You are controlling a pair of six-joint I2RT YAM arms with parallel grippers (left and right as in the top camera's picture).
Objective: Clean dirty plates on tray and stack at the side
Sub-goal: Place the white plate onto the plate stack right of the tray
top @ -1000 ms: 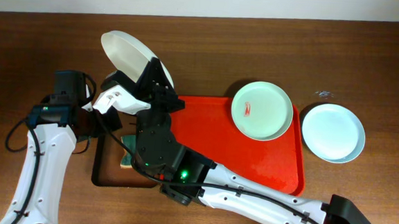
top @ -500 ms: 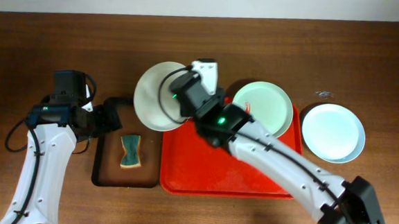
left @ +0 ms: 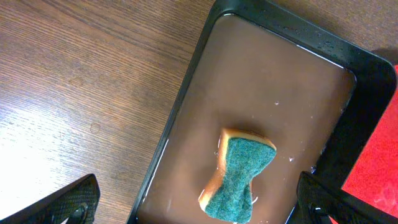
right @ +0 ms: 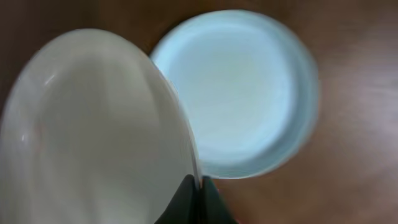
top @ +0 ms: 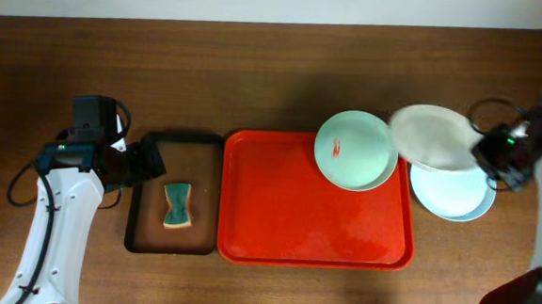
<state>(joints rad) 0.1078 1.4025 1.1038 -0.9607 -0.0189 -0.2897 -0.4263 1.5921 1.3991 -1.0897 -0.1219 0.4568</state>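
Note:
My right gripper point(top: 483, 151) point(right: 198, 186) is shut on the rim of a pale plate point(top: 432, 135) point(right: 93, 130) and holds it tilted above another plate point(top: 457, 194) point(right: 242, 93) lying on the table right of the red tray point(top: 314, 221). A third plate point(top: 354, 150) with a small red smear sits at the tray's far right corner. My left gripper point(left: 199, 208) is open and empty above the left edge of the small black-rimmed tray point(top: 141, 238) point(left: 186, 118), beside a green and orange sponge point(top: 178, 207) point(left: 239, 174).
The black-rimmed tray holds brown liquid and stands just left of the red tray. Bare wooden table point(top: 285, 77) lies behind the trays. A cable point(top: 486, 104) loops near the right arm.
My right arm has swung the held plate from over the black tray, across the red tray, to above the plate on the right. The left arm has not moved.

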